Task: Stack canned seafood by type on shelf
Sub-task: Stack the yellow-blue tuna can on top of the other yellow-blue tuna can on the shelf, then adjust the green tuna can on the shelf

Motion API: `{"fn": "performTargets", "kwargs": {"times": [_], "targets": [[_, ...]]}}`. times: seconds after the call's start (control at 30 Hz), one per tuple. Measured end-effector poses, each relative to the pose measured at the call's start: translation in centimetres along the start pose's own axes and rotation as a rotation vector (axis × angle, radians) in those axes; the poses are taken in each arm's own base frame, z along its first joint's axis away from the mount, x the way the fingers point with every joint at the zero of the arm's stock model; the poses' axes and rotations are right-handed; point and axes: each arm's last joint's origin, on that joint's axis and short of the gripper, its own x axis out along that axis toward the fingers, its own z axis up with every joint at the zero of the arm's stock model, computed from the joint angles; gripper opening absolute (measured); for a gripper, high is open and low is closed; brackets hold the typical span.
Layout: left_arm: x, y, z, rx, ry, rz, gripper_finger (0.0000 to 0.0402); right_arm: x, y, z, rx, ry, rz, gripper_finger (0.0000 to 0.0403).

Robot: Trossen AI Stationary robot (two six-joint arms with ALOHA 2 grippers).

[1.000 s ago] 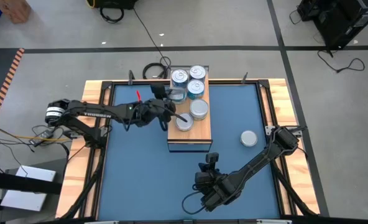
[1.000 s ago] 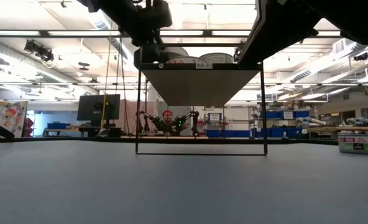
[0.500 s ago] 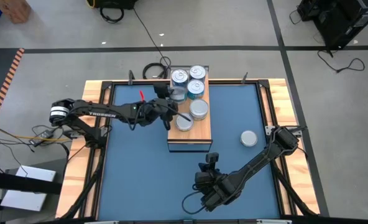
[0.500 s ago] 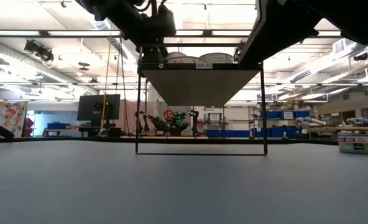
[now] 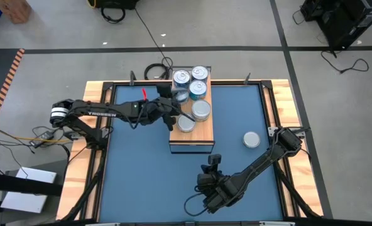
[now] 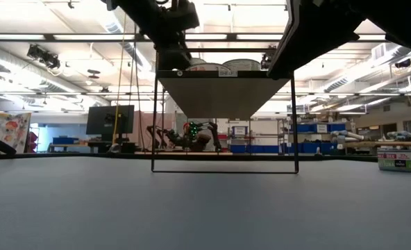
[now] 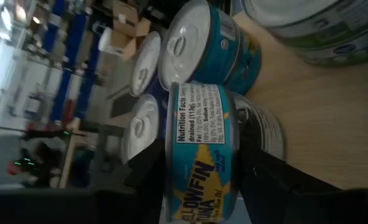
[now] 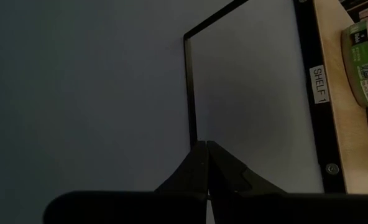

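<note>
The shelf (image 5: 202, 130) is a wood-topped block on the blue mat, with several silver-lidded tins (image 5: 200, 74) on its top. One more tin (image 5: 251, 139) lies on the mat to its right. My left gripper (image 5: 176, 102) reaches in from the table's left over the shelf's left edge, part open around a teal-sided tuna tin (image 7: 199, 149). That tin is just above another tin (image 7: 265, 130); whether they touch, I cannot tell. My right gripper (image 8: 202, 149) is shut and holds nothing, above the mat near the shelf's near end. My left gripper pinches the teal tuna tin by its lid and base, one finger (image 7: 148, 171) on each. The fingers come in roughly level from the table's left. The tin stays flat, lid up, above the shelf top.
Teal tins (image 7: 209, 46) stand close beyond the held one at the shelf's far end, and green-labelled tins (image 8: 364, 56) sit toward its middle. The shelf stands on thin dark legs (image 6: 153, 125) with open space below. Wooden rails (image 5: 98, 94) border the mat.
My left gripper, still around the tin, has moved a little toward the table's right and far edge, further over the shelf. The right arm has kept still.
</note>
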Motion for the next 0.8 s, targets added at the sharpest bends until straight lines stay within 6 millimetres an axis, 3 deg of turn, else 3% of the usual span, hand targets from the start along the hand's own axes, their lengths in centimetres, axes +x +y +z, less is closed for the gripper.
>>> {"fn": "performTargets", "kwargs": {"times": [0.47,0.8], "targets": [[0.8,0.4,-0.3,-0.068,-0.056,-0.087,0.0181,0.0,0.0,0.0,0.000,0.001,0.002,0.0011],[2.0,-0.5,0.5,-0.096,-0.126,-0.116,0.0181,0.0,0.0,0.0,-0.002,0.002,0.002,0.0011]]}}
